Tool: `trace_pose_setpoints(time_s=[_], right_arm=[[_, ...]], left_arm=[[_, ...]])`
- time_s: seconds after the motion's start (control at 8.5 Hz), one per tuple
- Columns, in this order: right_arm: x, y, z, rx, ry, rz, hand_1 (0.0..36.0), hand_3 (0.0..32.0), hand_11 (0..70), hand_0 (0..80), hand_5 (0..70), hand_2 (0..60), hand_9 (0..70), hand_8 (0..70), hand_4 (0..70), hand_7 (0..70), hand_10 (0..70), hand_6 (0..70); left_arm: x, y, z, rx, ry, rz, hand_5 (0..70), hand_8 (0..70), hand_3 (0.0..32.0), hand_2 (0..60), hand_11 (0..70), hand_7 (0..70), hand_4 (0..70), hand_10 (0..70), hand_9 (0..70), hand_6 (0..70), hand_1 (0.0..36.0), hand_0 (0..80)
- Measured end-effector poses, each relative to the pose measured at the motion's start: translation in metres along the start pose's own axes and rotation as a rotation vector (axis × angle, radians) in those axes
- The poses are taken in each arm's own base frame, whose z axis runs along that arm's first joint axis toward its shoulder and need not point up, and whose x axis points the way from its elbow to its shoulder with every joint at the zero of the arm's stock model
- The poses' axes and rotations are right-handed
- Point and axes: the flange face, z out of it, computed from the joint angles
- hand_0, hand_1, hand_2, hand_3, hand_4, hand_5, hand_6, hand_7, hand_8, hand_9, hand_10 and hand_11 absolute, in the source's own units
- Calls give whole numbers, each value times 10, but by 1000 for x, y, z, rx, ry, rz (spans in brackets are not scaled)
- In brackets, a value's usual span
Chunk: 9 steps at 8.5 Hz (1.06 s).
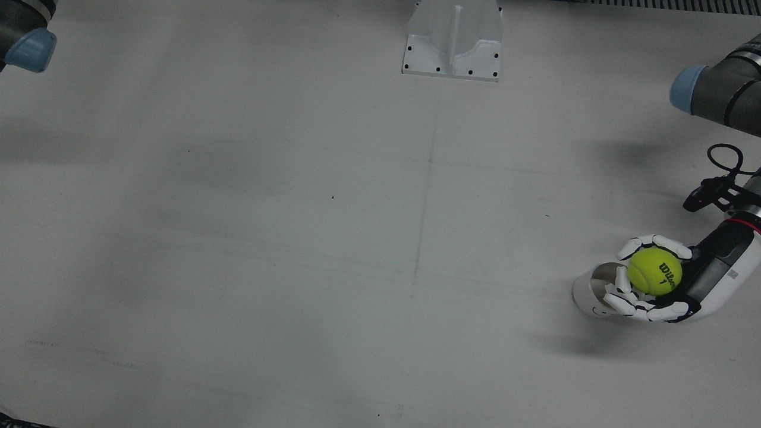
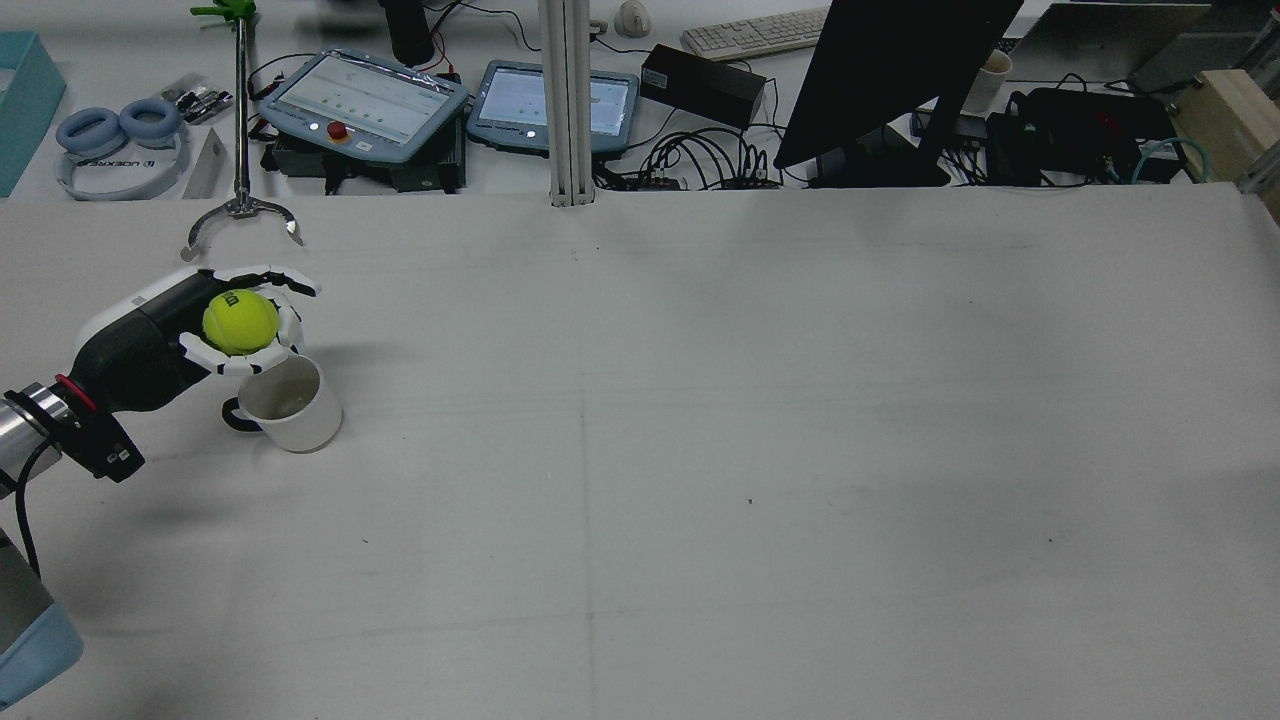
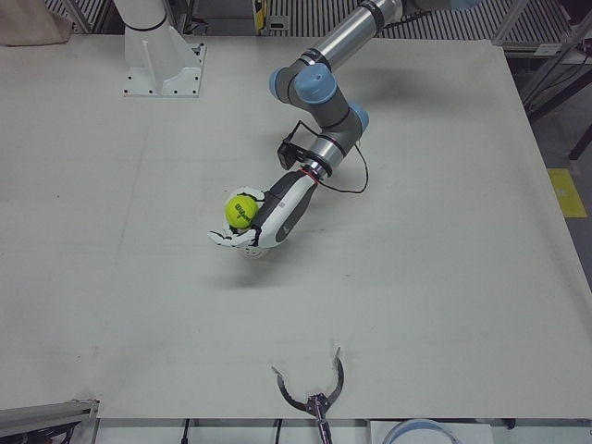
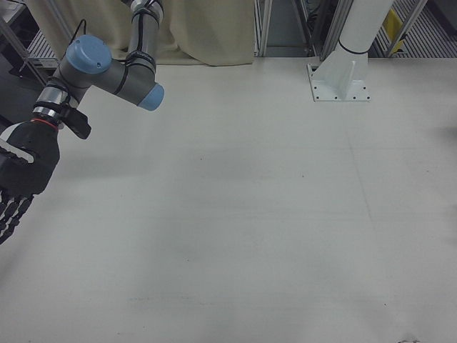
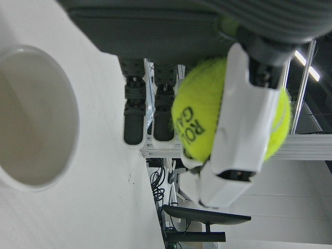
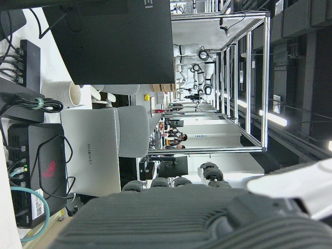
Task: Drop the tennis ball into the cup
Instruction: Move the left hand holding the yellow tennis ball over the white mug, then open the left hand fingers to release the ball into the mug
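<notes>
My left hand [image 1: 651, 297] is shut on the yellow-green tennis ball [image 1: 654, 271] and holds it in the air, palm up. The white cup [image 1: 594, 290] stands upright on the table just beside and below the ball, its mouth open and empty. In the rear view the ball [image 2: 240, 321] sits in the hand [image 2: 200, 340] above and behind the cup [image 2: 292, 407]. The left hand view shows the ball [image 5: 228, 119] to one side of the cup's mouth [image 5: 31, 119]. My right hand [image 4: 21, 179] hangs at the table's edge, fingers spread, holding nothing.
A white arm pedestal [image 1: 453, 41] is bolted at the table's robot side. A metal claw on a stand [image 2: 241, 215] hangs over the far edge near the left hand. Tablets, cables and a monitor [image 2: 890, 70] lie beyond that edge.
</notes>
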Motion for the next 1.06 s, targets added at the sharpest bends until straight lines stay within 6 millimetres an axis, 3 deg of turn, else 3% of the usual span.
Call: trace_pose_setpoints(time_s=[0.12, 0.24, 0.35, 0.47, 0.82, 0.94, 1.06], right_arm=[[0, 0, 0, 0, 0, 0, 0, 0, 0, 0, 0, 0, 0, 0, 0, 0, 0, 0], [0, 0, 0, 0, 0, 0, 0, 0, 0, 0, 0, 0, 0, 0, 0, 0, 0, 0], [0, 0, 0, 0, 1, 0, 0, 0, 0, 0, 0, 0, 0, 0, 0, 0, 0, 0], [0, 0, 0, 0, 1, 0, 0, 0, 0, 0, 0, 0, 0, 0, 0, 0, 0, 0], [0, 0, 0, 0, 0, -1, 0, 0, 0, 0, 0, 0, 0, 0, 0, 0, 0, 0], [0, 0, 0, 1, 0, -1, 0, 0, 0, 0, 0, 0, 0, 0, 0, 0, 0, 0], [0, -1, 0, 1, 1, -1, 0, 0, 0, 0, 0, 0, 0, 0, 0, 0, 0, 0]], left_arm=[[-4, -4, 2, 1, -3, -1, 267, 421, 0, 400, 461, 700, 342, 304, 526, 700, 334, 800], [-6, -5, 4, -1, -5, -2, 211, 290, 0, 432, 404, 540, 298, 261, 319, 643, 326, 666], [-8, -8, 5, 1, -7, -1, 182, 212, 0, 408, 329, 319, 250, 209, 208, 501, 310, 616], [-9, -15, 5, 3, -8, 0, 172, 192, 0, 426, 291, 233, 206, 184, 169, 477, 287, 575], [-13, -27, 5, 4, -10, 2, 166, 183, 0, 436, 272, 191, 162, 172, 148, 485, 257, 537], [-13, -28, 5, 2, -9, 1, 150, 164, 0, 434, 269, 201, 158, 170, 148, 399, 263, 533], [-13, -28, 6, 0, -8, 1, 149, 159, 0, 442, 262, 188, 148, 166, 139, 395, 259, 526]])
